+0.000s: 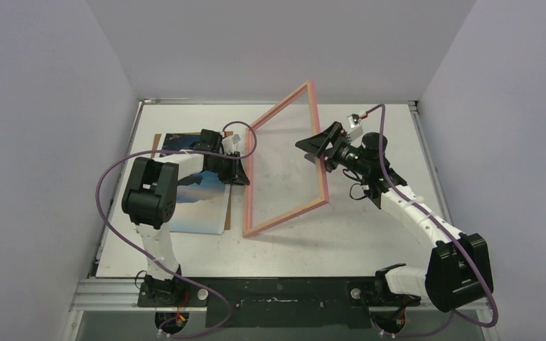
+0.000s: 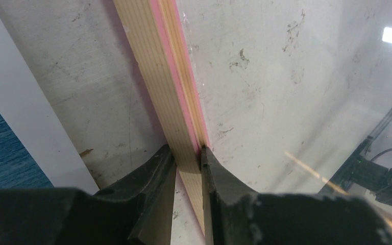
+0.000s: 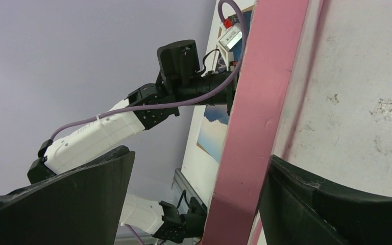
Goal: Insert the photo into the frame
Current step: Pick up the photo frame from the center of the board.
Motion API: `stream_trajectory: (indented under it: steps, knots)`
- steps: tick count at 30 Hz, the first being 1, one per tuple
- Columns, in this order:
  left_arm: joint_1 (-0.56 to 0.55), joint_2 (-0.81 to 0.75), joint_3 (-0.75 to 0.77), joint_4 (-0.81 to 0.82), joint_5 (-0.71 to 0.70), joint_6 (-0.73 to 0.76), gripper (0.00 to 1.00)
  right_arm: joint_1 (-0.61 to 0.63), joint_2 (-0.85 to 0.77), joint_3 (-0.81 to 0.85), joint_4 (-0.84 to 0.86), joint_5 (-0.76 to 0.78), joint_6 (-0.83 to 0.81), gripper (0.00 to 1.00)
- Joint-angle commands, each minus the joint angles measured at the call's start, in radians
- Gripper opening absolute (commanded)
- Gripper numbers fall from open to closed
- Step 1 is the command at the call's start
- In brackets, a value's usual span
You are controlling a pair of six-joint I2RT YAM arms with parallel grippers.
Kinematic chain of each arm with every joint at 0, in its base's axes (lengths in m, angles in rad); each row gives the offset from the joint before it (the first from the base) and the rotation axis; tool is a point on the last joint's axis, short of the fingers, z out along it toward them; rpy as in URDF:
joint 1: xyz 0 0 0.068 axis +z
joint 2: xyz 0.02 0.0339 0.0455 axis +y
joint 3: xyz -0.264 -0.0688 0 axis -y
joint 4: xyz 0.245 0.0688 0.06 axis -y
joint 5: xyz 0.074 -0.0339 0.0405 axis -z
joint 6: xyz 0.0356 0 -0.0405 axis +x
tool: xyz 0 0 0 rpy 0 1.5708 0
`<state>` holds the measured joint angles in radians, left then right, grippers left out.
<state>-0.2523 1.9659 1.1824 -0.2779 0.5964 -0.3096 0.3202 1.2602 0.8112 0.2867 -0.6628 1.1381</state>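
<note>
**Frame up on edge, photo flat at left**

Count: one photo, one frame, two grippers.

The photo lies flat on the table at the left, just beside the frame's left rail. The left arm covers much of it from above. What I can see is deep blue, paler cloud at the near end and a white border. A thin brown strip shows at its far left corner; I cannot tell what it belongs to.

The left gripper has its jaws nearly closed, pinching the frame's left rail with one finger on each side.

The frame has thin rails, pink on one face and pale wood grain on the other. It stands tilted, with the near left corner down at the table and the right side raised. Faint reflections show inside it in the left wrist view.

The right gripper has its jaws spread wide astride the right rail, clamping nothing. I cannot tell whether its right finger touches the rail.
</note>
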Motion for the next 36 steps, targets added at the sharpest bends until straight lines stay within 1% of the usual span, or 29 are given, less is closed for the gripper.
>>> stream_trajectory:
  steps: [1, 3, 6, 8, 9, 10, 12, 13, 15, 17, 21, 24, 27, 36]
  knots:
    - [-0.024, 0.011, -0.026, 0.016, 0.013, 0.023, 0.00, 0.033, 0.002, 0.089, -0.101, -0.004, -0.073, 0.84]
    - [-0.016, 0.007, -0.024, 0.013, 0.014, 0.022, 0.00, 0.032, 0.000, 0.124, -0.143, 0.001, -0.087, 0.84]
    - [0.000, -0.003, -0.020, 0.013, 0.025, 0.010, 0.00, 0.031, 0.001, 0.134, -0.135, -0.006, -0.072, 0.82]
    - [0.016, -0.016, -0.019, 0.013, 0.031, 0.002, 0.20, 0.031, 0.000, 0.125, -0.104, -0.013, -0.047, 0.80]
    - [0.026, -0.024, -0.017, 0.013, 0.037, 0.000, 0.26, 0.031, -0.001, 0.120, -0.088, -0.015, -0.033, 0.79]
    - [0.035, -0.033, -0.017, 0.011, 0.040, -0.002, 0.31, 0.031, -0.003, 0.116, -0.080, -0.014, -0.024, 0.76]
    - [0.053, -0.048, -0.018, 0.011, 0.047, -0.003, 0.36, 0.031, -0.006, 0.110, -0.081, -0.004, -0.016, 0.69]
    - [0.058, -0.054, -0.018, 0.008, 0.050, -0.001, 0.36, 0.032, -0.005, 0.106, -0.083, 0.000, -0.012, 0.64]
    - [0.064, -0.060, -0.021, 0.002, 0.051, 0.007, 0.36, 0.031, -0.005, 0.094, -0.076, 0.005, -0.003, 0.58]
    - [0.064, -0.058, -0.028, 0.000, 0.048, 0.014, 0.36, 0.034, -0.006, 0.072, -0.046, -0.001, 0.018, 0.57]
    - [0.059, -0.047, -0.039, 0.006, 0.038, 0.022, 0.35, 0.032, -0.008, 0.045, 0.001, -0.019, 0.051, 0.61]
    - [0.054, -0.042, -0.042, 0.010, 0.028, 0.024, 0.34, 0.034, -0.010, 0.046, 0.032, -0.036, 0.069, 0.71]
    - [0.043, -0.036, -0.040, 0.015, 0.019, 0.024, 0.33, 0.037, -0.014, 0.056, 0.057, -0.038, 0.091, 0.75]
    - [0.004, -0.023, -0.040, 0.032, 0.024, 0.009, 0.23, 0.092, -0.004, 0.056, 0.178, -0.038, 0.171, 0.75]
